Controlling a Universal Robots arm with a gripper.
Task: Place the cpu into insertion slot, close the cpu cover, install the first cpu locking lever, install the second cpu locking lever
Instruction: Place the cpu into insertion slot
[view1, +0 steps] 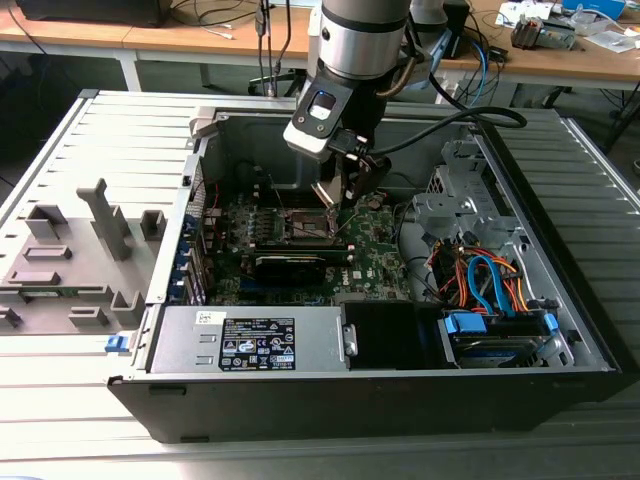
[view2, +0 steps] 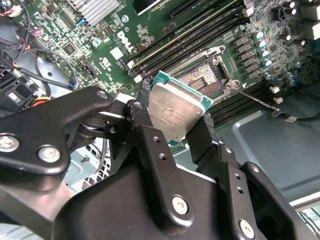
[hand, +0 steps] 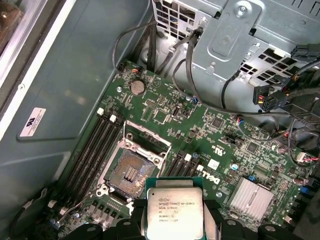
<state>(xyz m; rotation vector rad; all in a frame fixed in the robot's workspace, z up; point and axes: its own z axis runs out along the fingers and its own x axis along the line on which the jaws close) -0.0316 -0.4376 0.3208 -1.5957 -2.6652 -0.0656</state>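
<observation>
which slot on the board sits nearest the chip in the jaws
The square insertion slot, with its brownish-gold centre, lies closest to the cpu; the long black memory slots only flank it.

Light was bright and even, coming from above. Inside the computer case (view1: 350, 405) soft shadows lay, and the cpu (view2: 174, 112) carried a pale glare on its metal face.

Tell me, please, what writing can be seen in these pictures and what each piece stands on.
Chip in the gripper: several printed lines on its metal face, too small to read.
Circuit board: white logo letters, a brand mark, not quoted.
White sticker on the case wall: blurred.
Label on the power supply box: too small.
Nothing else legible.
</observation>
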